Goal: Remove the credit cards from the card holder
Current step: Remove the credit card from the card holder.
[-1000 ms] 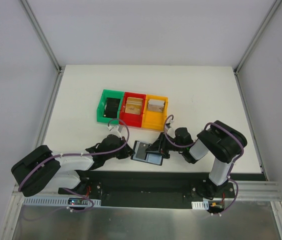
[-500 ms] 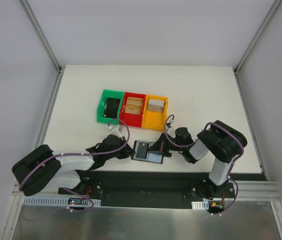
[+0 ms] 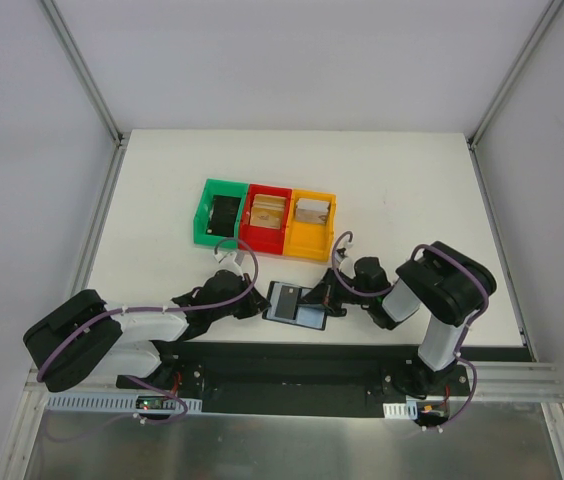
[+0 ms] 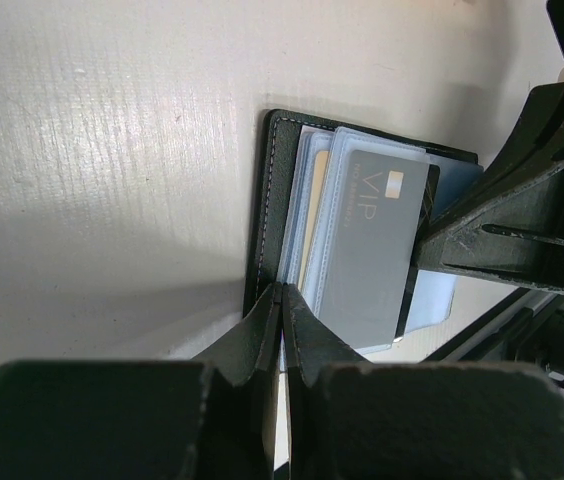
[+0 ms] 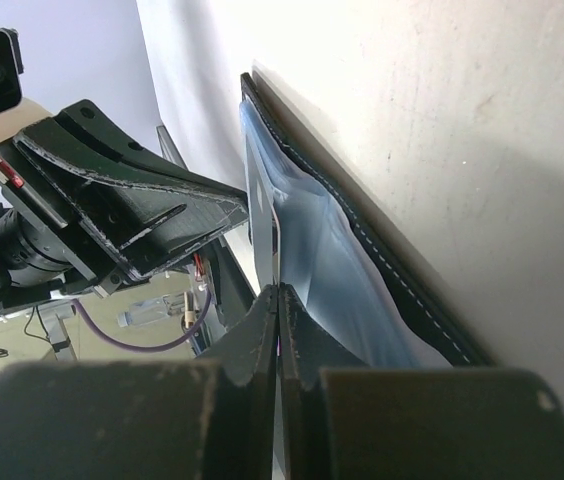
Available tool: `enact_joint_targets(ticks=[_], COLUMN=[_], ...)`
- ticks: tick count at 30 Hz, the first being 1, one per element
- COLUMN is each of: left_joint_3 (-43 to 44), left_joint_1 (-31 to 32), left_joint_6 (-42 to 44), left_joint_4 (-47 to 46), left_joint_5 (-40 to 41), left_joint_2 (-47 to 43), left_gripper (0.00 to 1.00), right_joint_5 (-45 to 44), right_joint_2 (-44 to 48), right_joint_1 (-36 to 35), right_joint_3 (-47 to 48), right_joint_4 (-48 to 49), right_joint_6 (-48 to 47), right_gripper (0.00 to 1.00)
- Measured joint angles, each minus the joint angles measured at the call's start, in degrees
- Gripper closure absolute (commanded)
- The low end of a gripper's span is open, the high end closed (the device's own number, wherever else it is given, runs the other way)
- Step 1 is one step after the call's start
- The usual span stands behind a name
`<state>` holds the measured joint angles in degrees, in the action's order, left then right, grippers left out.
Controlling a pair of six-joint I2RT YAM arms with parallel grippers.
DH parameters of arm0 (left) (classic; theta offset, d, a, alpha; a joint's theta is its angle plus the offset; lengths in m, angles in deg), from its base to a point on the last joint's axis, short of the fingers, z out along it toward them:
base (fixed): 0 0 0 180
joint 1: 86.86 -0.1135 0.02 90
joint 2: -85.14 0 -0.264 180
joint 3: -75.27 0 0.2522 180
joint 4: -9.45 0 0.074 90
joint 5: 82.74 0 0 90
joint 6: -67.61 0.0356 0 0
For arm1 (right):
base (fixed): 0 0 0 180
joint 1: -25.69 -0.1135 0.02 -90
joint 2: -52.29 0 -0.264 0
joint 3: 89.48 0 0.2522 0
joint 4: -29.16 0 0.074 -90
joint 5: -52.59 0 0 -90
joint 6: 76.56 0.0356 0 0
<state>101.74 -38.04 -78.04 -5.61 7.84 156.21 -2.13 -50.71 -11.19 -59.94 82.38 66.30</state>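
Card holder (image 3: 295, 304) lies open on your tabletop (image 3: 402, 180), near its front edge. Left pincer (image 4: 282, 292), pressed together, sits at its black rim. Right pincer (image 5: 279, 290), also pressed together, meets the grey VIP card (image 4: 372, 250); you can't tell if it grips. A tan-gold credit card (image 4: 313, 212) peeks out, mostly hidden.

Left gripper (image 4: 282, 292) and right gripper (image 5: 279, 292) face each other, seemingly closed.

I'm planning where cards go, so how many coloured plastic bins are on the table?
3, side by side beyond the card holder: green bin left, red bin middle, orange bin right. None looks hidden.
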Motion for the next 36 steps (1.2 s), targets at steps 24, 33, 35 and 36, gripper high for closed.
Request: enact_joint_targets(ticks=[24, 33, 35, 36], left_joint_3=[-0.9, -1.2, -1.2, -1.2], left_joint_1=[-0.1, -0.1, -0.1, -0.1], left_joint_6=[-0.9, -1.0, -1.0, -1.0], left_joint_4=[0.6, 0.6, 0.6, 0.6], left_joint_5=[0.2, 0.6, 0.6, 0.6], left_joint_2=[-1.5, -1.8, -1.8, -1.8], left_gripper=[1.00, 1.00, 1.00, 1.00], right_joint_5=[1.2, 1.3, 1.5, 1.6], right_joint_2=[0.5, 0.5, 0.5, 0.5], right_joint_1=[2.2, 2.6, 2.6, 2.6], right_joint_3=[-2.3, -2.9, -2.9, -2.9], right_joint_4=[0.6, 0.9, 1.0, 1.0], right_joint_6=[-0.7, -0.8, -0.8, -0.8], right_gripper=[0.99, 0.98, 0.89, 0.84])
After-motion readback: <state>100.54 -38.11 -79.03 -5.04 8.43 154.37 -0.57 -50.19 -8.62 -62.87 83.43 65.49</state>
